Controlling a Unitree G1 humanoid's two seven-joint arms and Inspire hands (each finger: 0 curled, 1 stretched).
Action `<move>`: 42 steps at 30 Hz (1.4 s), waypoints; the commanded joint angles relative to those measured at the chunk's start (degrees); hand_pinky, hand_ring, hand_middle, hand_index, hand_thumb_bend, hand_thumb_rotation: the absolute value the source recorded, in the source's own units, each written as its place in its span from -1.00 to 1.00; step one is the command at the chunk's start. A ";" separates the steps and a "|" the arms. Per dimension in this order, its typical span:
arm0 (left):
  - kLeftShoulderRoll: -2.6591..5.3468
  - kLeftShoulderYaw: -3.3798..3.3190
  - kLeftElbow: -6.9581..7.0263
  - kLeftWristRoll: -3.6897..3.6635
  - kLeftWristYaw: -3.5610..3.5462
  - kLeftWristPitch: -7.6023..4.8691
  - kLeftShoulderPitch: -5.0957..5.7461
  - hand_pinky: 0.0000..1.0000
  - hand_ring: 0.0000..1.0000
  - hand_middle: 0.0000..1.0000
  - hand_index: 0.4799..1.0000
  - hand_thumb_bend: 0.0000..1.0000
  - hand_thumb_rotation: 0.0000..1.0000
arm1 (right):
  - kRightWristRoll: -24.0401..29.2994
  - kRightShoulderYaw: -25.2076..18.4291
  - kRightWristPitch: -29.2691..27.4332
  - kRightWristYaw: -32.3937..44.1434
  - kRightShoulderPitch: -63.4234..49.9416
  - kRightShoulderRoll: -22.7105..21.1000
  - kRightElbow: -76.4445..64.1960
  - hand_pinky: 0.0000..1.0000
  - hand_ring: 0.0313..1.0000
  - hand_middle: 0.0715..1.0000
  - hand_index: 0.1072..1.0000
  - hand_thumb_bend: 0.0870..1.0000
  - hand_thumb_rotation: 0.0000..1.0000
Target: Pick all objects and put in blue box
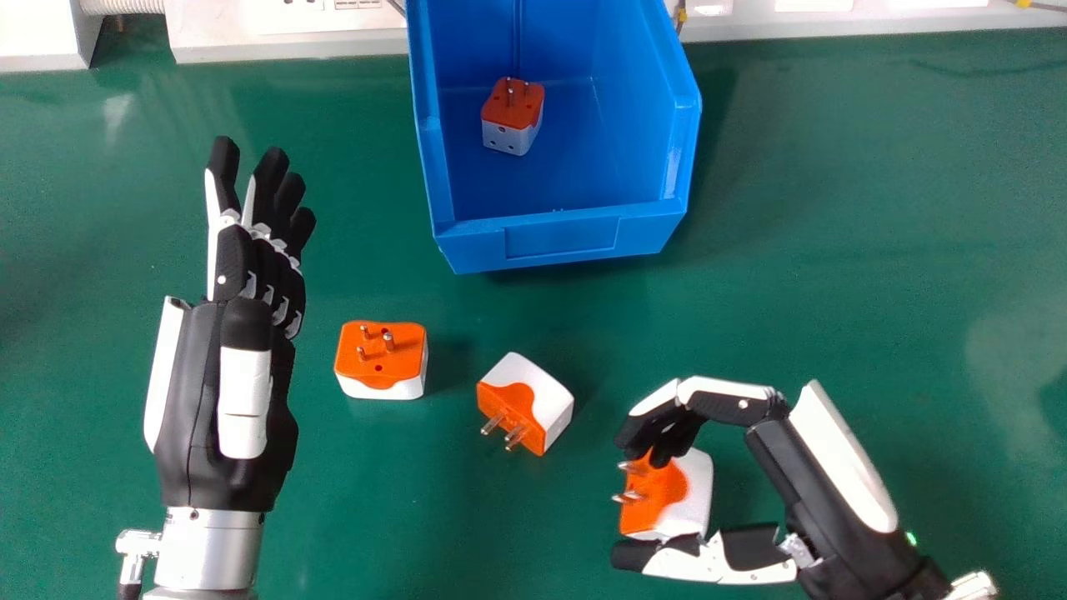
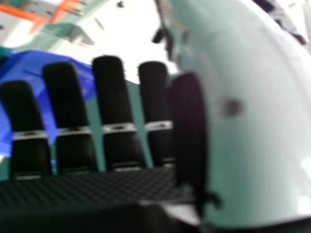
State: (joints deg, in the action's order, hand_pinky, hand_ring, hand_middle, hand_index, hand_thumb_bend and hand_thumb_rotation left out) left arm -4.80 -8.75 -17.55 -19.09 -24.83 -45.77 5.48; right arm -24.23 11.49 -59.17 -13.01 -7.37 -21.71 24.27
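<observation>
Bent fingers of my right hand (image 1: pixel 733 402) lie over the upper edge of an orange-and-white plug adapter (image 1: pixel 667 496), and its thumb lies along the lower edge, so the hand is shut on it. The right hand (image 2: pixel 112 97) also shows in the right hand view. My left hand (image 1: pixel 242 400) is open above the table at the left, its fingers straight. A second adapter (image 1: pixel 381 358), pins up, stands beside it. A third adapter (image 1: pixel 533 392) lies tilted mid-table, pins toward the near side. Inside the blue box (image 1: pixel 563 237) sits another adapter (image 1: pixel 513 117).
The green table (image 1: pixel 834 275) surrounds the box, with wide bare areas at its right and between the box and the loose adapters. Along the far edge runs white equipment (image 1: pixel 283 42). Part of the box (image 2: pixel 31 70) shows behind the right hand's fingers.
</observation>
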 commanded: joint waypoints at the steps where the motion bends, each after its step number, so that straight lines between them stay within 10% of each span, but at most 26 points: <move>1: 0.35 0.23 1.23 0.35 0.00 -0.79 0.08 1.00 1.00 1.00 1.00 0.81 0.84 | 2.59 -1.44 -0.42 0.88 0.15 0.23 -2.62 -0.19 -0.22 -0.09 -0.07 -0.06 -1.00; 29: -0.35 -0.21 1.36 0.51 0.22 -1.02 0.58 0.99 0.98 1.00 1.00 0.81 0.84 | 3.78 -3.85 -0.05 8.80 -0.40 0.54 -1.28 -0.15 -0.10 -0.03 -0.10 -0.05 -0.94; 37: -0.45 -0.36 0.96 0.34 0.07 -1.15 0.34 0.99 0.98 1.00 1.00 0.81 0.83 | 4.31 -3.97 0.87 10.63 -0.64 -0.26 -1.65 0.01 0.19 0.30 0.27 0.72 -0.67; 42: -0.49 -0.38 1.13 0.20 0.02 -1.01 0.40 0.99 0.98 1.00 1.00 0.81 0.83 | 4.02 -4.12 1.38 11.17 -1.24 -0.72 -2.05 0.06 0.28 0.38 0.36 0.88 -0.61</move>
State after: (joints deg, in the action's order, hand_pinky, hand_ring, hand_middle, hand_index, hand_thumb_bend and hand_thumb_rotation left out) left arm -5.06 -8.83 -17.20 -19.06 -24.77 -45.78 6.10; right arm -20.51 8.43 -57.92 -1.96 -8.31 -21.79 23.85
